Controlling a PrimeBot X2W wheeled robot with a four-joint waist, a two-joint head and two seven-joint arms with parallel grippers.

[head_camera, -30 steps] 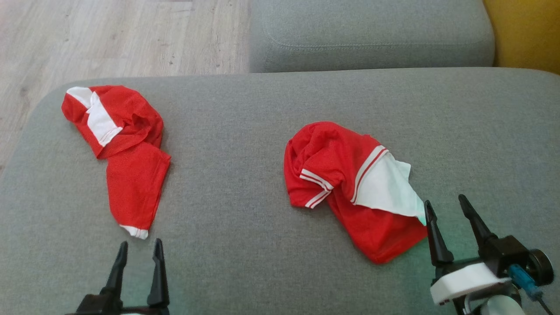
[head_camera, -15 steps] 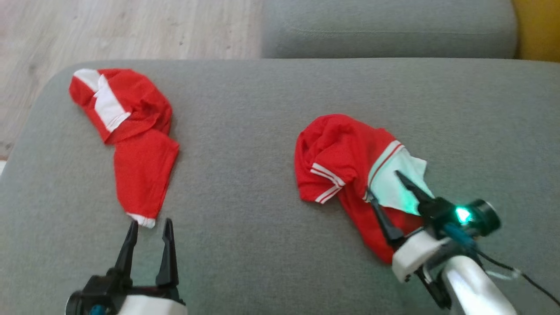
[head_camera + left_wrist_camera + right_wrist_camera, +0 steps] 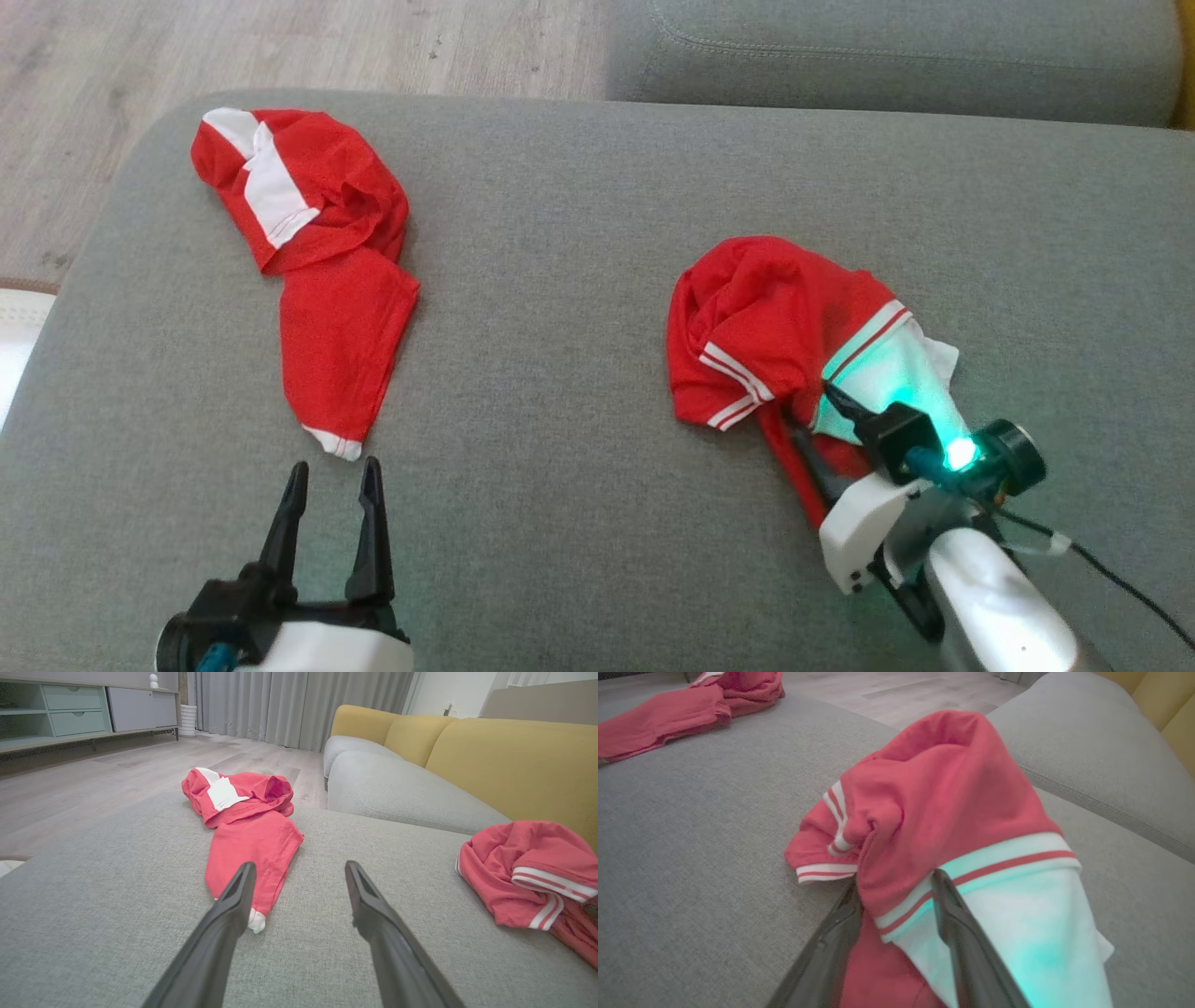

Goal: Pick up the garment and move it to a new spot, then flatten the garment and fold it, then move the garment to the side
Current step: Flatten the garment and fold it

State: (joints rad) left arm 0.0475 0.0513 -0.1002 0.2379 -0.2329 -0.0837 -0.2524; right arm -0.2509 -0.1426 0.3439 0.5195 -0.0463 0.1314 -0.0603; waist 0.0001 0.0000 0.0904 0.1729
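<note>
My right gripper [image 3: 810, 411] reached the garment [image 3: 756, 317] from 5 o'clock | jaws wide astride a fold | grasp looked next | left gripper [image 3: 334, 465] idled wide.

Our left gripper [image 3: 335, 463] hovers near the seat cushion's [image 3: 579, 280] front edge, left side, fingers well apart, nothing between them. Our right gripper [image 3: 810, 411] is low at front right, pale forearm [image 3: 990, 607] angled in, fingers straddling a fold of the red-and-white jersey [image 3: 766, 327]. Whether they grip it is unclear.
</note>
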